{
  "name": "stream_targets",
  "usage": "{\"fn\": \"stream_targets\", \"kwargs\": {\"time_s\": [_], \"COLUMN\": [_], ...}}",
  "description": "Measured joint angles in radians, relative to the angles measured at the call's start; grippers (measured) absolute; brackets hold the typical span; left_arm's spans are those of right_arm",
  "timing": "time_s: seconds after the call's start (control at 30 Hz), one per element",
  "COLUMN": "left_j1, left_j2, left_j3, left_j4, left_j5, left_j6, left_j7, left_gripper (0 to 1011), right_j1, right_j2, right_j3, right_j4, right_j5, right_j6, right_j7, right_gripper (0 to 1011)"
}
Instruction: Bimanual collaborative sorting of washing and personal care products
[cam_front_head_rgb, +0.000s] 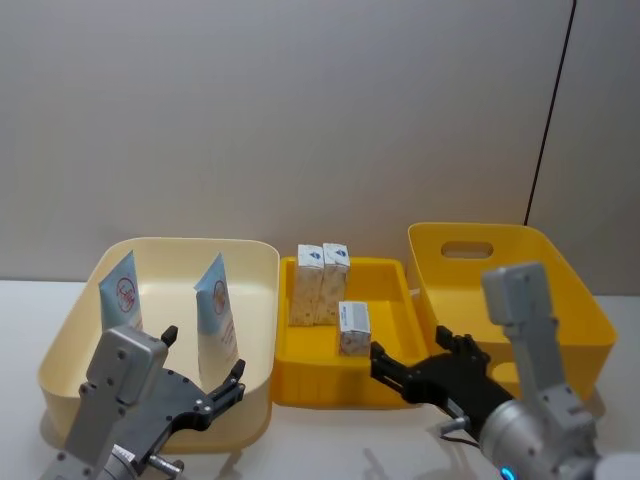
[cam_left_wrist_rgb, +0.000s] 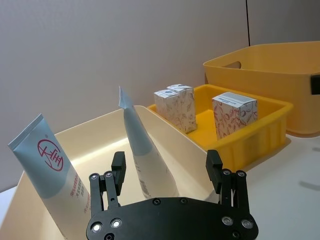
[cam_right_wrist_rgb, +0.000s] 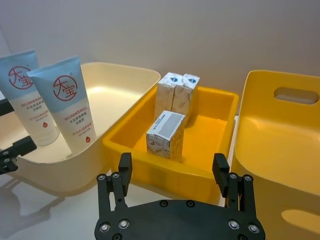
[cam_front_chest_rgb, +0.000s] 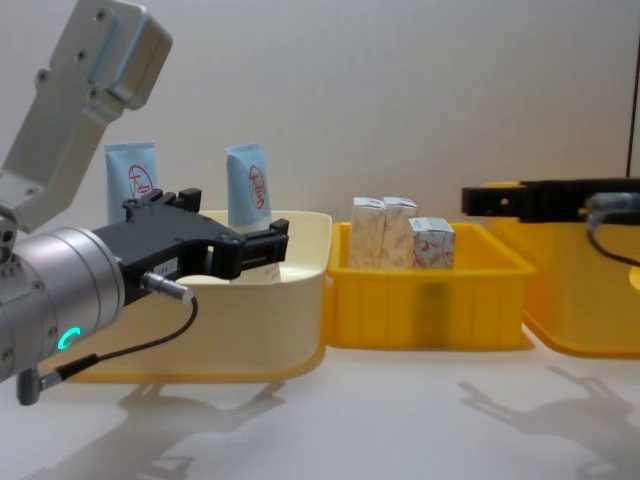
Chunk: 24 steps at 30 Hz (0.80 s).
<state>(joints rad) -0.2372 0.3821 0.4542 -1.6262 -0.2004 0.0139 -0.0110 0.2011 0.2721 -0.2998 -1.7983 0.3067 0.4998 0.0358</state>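
Tubes (cam_left_wrist_rgb: 47, 165) by left claw (cam_left_wrist_rgb: 166, 172), cartons (cam_right_wrist_rgb: 165, 135) by right claw (cam_right_wrist_rgb: 172, 170); both released.
Risk: low approach clips tub (cam_left_wrist_rgb: 90, 121), tips tube.

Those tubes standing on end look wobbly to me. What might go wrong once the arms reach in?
The tube nearer the middle stands on end in the cream bin. The open left gripper, facing it, might knock it over.
The front carton stands alone in the yellow tray. The open right gripper might tip it or catch the tray's wall.
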Motion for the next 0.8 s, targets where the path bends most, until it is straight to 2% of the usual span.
{"fn": "stream_targets", "kwargs": {"time_s": [0.07,0.17,0.2,0.3,0.47,0.8], "left_j1": [0.0,0.0,0.0,0.0,0.0,0.0], "left_j2": [0.0,0.0,0.0,0.0,0.0,0.0], "left_j3": [0.0,0.0,0.0,0.0,0.0,0.0], "left_j4": [0.0,0.0,0.0,0.0,0.0,0.0], "left_j5": [0.0,0.0,0.0,0.0,0.0,0.0], "left_j6": [0.0,0.0,0.0,0.0,0.0,0.0], "left_j7": [0.0,0.0,0.0,0.0,0.0,0.0], "left_gripper": [1000,1000,1000,1000,1000,1000], "right_j1": [0.021,0.074,0.074,0.125,0.195,0.283], "right_j2": [-0.007,-0.023,-0.023,-0.04,-0.062,-0.097], "right_j3": [-0.008,-0.027,-0.027,-0.046,-0.07,-0.087], "right_j4": [0.01,0.045,0.045,0.085,0.145,0.225], "right_j5": [-0.002,-0.011,-0.011,-0.023,-0.041,-0.058], "right_j6": [0.03,0.103,0.103,0.161,0.226,0.289], "right_j7": [-0.003,-0.011,-0.011,-0.018,-0.027,-0.036], "right_gripper": [1001,1001,1001,1001,1001,1001]}}
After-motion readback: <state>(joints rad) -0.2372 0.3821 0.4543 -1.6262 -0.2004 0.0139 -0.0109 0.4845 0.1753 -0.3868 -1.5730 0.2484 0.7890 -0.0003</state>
